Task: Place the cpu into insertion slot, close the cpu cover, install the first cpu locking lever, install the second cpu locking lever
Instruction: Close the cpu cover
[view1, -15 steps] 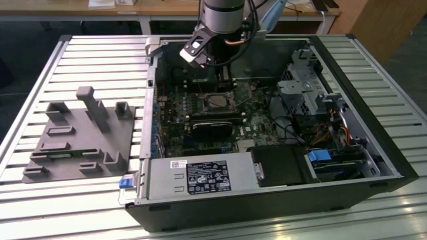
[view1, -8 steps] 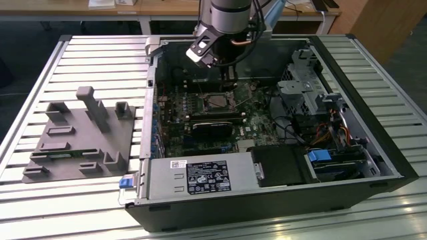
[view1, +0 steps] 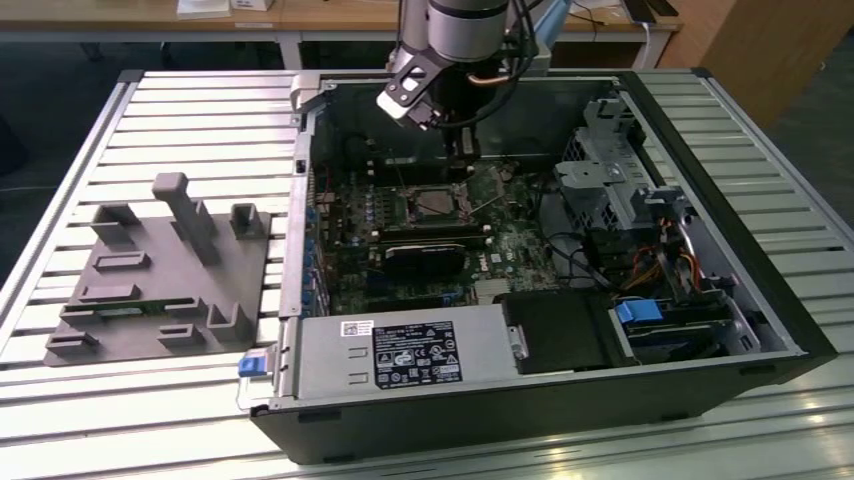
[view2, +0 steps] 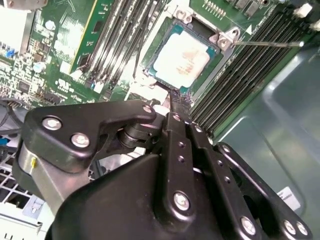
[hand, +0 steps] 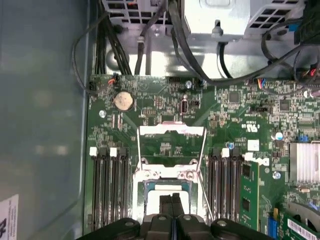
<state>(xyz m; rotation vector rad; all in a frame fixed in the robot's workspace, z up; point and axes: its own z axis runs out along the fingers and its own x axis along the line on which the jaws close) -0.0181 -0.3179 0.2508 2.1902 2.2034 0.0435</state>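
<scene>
Claw (hand: 172, 197), fingers pressed together and pinching nothing, hung just over the motherboard (hand: 235, 100). From the exterior view's left lay a grey fixture (view1: 160, 285), then the open computer case (view1: 534, 420): cpu (view2: 182, 55) seated in the insertion slot (hand: 148, 197), cpu cover (hand: 171, 131) swung open.

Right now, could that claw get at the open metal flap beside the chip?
Probably yes. The claw hovers right over the chip, and the metal flap lies folded back just beside that, with nothing I can see standing between them.
</scene>
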